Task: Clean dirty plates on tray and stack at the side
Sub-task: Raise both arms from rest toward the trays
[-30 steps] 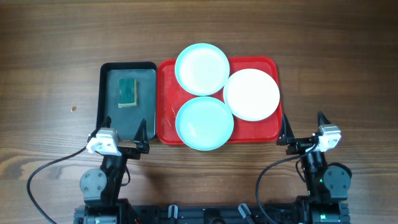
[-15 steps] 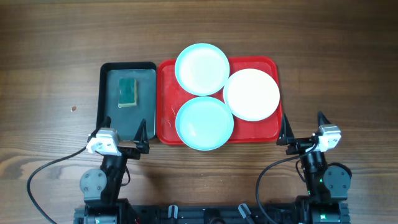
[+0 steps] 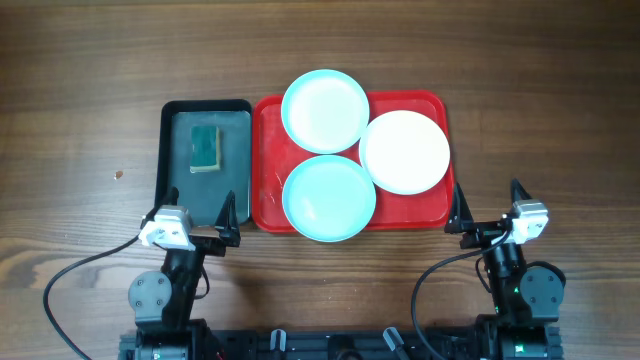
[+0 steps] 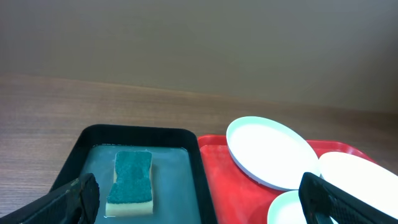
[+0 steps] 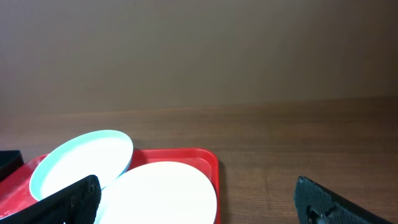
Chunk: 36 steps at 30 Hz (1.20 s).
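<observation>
Here, both arms sit at the near edge of the bench (image 3: 80,90). The left fingers (image 3: 228,212) and the right fingers (image 3: 460,212) are each spread wide and hold nothing. The red tray (image 3: 266,140) lies on the far side of both, centred between the two arms, and carries all three plates. There is one far turquoise plate (image 3: 324,110) overhanging the far rim, one near turquoise plate (image 3: 329,198) overhanging the near rim, and one white plate (image 3: 404,151) at the right. Their rims meet, though which rides on which cannot be told. Just left of the red tray, touching or nearly so, stands one black tray (image 3: 175,170) holding one green sponge (image 3: 206,147), its long axis running near to far. The sponge lies straight ahead of the left fingers, so the left arm is judged nearer to it. The white plate lies ahead and left of the right fingers, nearest that arm. No plate is stacked at the side yet.
</observation>
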Each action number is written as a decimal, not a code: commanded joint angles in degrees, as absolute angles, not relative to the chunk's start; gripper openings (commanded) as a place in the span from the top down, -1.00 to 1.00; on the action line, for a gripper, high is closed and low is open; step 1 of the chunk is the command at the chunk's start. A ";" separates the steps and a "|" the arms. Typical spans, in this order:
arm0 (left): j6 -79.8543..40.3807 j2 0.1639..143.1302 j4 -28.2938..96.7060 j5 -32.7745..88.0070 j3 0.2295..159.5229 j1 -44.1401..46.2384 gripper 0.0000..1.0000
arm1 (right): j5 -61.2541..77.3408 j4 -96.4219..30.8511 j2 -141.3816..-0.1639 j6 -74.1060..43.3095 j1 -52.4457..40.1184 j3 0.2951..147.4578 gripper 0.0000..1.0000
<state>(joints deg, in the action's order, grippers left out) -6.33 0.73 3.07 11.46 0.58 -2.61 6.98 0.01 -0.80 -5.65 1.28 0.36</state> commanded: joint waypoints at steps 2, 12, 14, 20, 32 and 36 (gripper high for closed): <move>-6.48 0.54 3.31 11.75 0.34 -2.39 -1.00 | 5.89 0.32 -1.08 -4.62 0.93 0.30 -0.99; -6.44 0.54 3.31 11.70 0.34 -2.42 -1.00 | 5.89 0.32 -1.08 -4.62 0.93 0.30 -0.99; -6.46 0.54 3.31 11.73 0.34 -2.39 -1.00 | 5.89 0.32 -1.08 -4.62 0.93 0.30 -0.99; -6.46 0.54 3.31 11.73 0.34 -2.39 -1.00 | 5.89 0.43 -1.08 -4.64 0.93 0.30 -0.99; -6.87 0.54 -0.60 15.11 0.36 -2.39 -1.00 | 9.78 0.80 -1.45 -15.77 0.93 0.32 -0.98; -19.62 0.56 -0.56 16.32 4.78 -2.39 -1.00 | 12.51 0.69 -2.07 -15.46 0.93 3.92 -0.99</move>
<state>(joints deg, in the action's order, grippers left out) -10.96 0.80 -0.67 14.50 0.86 -2.61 10.11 0.32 -1.19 -14.24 1.28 0.47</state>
